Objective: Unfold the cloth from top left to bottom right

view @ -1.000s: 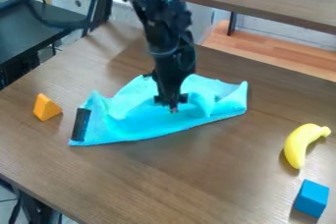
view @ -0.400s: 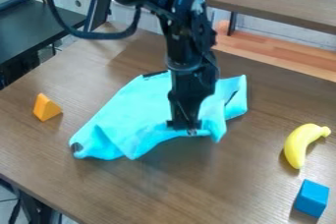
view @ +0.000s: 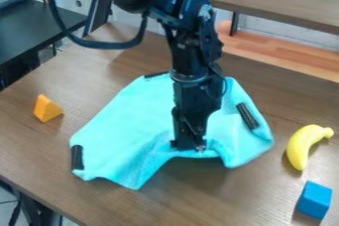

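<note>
Turquoise cloth (view: pixel 126 126) lies partly unfolded before you on the brown surface (view: pixel 218 200). Your tool (view: pixel 189 148) pinches its rumpled near edge, between the orange triangular block (view: pixel 46 108) and yellow banana (view: pixel 301 144).

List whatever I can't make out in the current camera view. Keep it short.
- Middle of the cloth: camera view, hidden behind the arm.
- Cloth right at the gripper: camera view, covered by the gripper.
- Upper part of the arm: camera view, cut off by the top edge.
- Far end of the black table: camera view, cut off by the left edge.
</note>
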`<state>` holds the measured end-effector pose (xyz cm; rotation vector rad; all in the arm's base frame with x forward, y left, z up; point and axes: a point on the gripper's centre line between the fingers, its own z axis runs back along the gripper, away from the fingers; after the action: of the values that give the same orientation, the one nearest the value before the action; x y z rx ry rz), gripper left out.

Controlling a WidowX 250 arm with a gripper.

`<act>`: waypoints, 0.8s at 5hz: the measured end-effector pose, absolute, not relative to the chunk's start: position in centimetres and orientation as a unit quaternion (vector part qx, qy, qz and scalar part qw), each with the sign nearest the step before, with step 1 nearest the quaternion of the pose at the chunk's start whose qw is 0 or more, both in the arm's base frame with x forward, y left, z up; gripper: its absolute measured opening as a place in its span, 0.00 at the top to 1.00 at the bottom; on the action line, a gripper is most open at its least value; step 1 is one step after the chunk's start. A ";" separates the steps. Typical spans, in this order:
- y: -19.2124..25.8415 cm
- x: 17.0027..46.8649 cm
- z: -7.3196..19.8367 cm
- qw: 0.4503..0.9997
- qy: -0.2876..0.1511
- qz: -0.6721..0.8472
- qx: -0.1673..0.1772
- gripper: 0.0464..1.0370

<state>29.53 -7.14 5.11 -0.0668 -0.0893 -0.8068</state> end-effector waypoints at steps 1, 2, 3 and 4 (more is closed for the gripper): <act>-8.3 29.2 5.6 0.920 -0.035 -0.385 -0.060 0.99; -9.5 29.3 6.5 0.923 -0.036 -0.374 -0.087 0.99; -10.6 30.2 7.9 0.926 -0.043 -0.358 -0.115 0.98; -11.5 30.7 7.7 0.920 -0.006 -0.365 -0.145 0.83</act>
<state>30.71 -11.49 7.70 -0.2988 -0.0115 -0.7505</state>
